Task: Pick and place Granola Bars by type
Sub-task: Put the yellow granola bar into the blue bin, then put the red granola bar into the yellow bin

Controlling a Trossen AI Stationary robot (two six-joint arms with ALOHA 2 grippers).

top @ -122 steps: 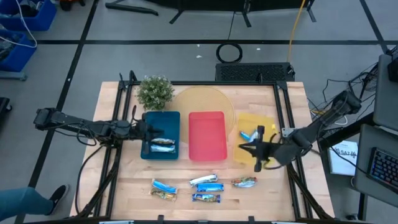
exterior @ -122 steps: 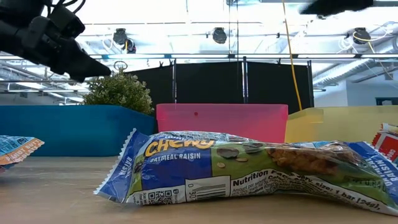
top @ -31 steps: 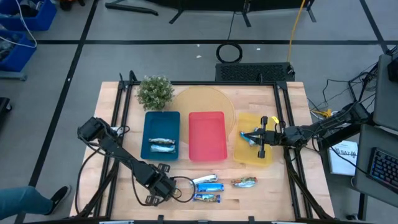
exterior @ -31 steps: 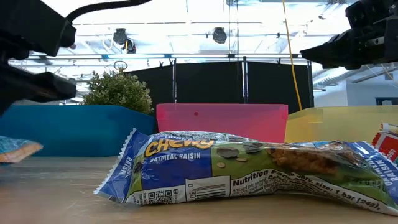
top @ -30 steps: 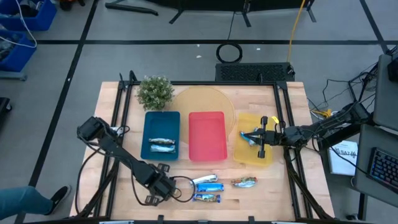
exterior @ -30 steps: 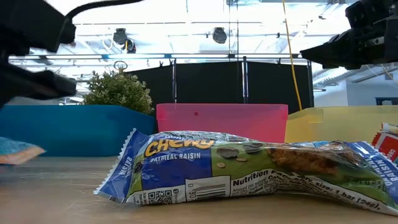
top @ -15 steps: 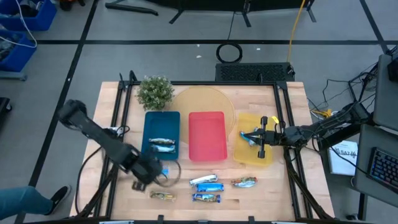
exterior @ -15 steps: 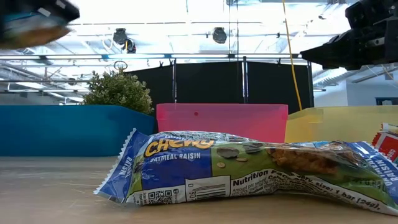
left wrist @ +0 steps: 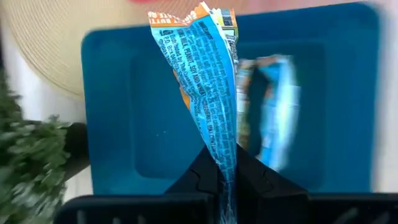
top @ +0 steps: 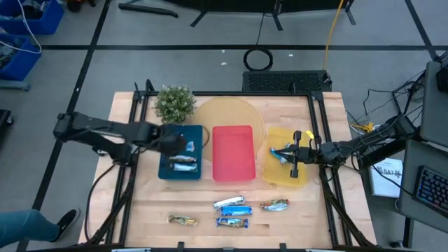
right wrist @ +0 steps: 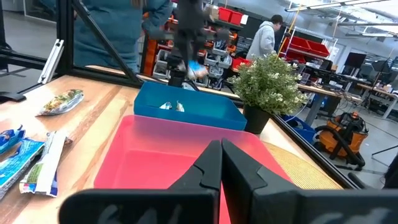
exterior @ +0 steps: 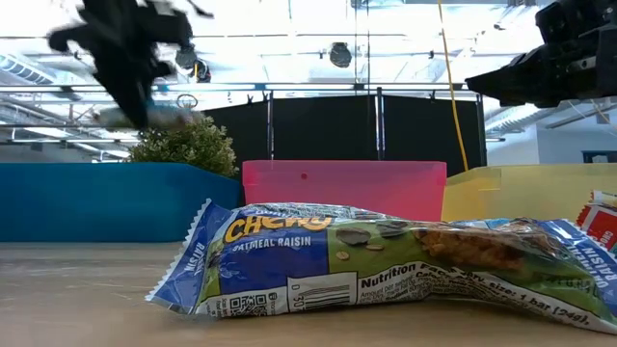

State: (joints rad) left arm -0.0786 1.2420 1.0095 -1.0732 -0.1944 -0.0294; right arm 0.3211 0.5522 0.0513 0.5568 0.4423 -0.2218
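My left gripper (top: pixel 183 145) hangs over the blue tray (top: pixel 170 170), shut on a blue-and-white granola bar (left wrist: pixel 208 81). Two bars (top: pixel 183 163) lie flat in that tray. My right gripper (top: pixel 275 152) waits shut above the yellow tray (top: pixel 283 176), where another blue-and-white bar (top: pixel 281 150) lies partly hidden under it. Loose on the wood near the table's near edge lie a brown-gold bar (top: pixel 183 220), blue-and-white bars (top: pixel 232 205) (top: pixel 232 222) and a silvery bar (top: pixel 275 205). One of them fills the low view (exterior: pixel 386 260). My left gripper pinches the blue-and-white bar by one crimped end of its wrapper (left wrist: pixel 226 163) between its two fingers. The fingers lie along the bar. The bar is lifted clear and reaches out past the fingertips over the blue tray (left wrist: pixel 137 112).
The red tray (top: pixel 233 154) sits between the blue and yellow ones. A potted plant (top: pixel 174 103) and a round woven mat (top: pixel 231 112) stand at the far side. In the right wrist view people (right wrist: pixel 270 37) stand in the room beyond the table.
My left gripper has risen from the table's near edge with the blue-and-white bar held shut between its fingers. It has swung toward the far edge until it stands over the blue tray. The brown-gold bar stays where it lay.
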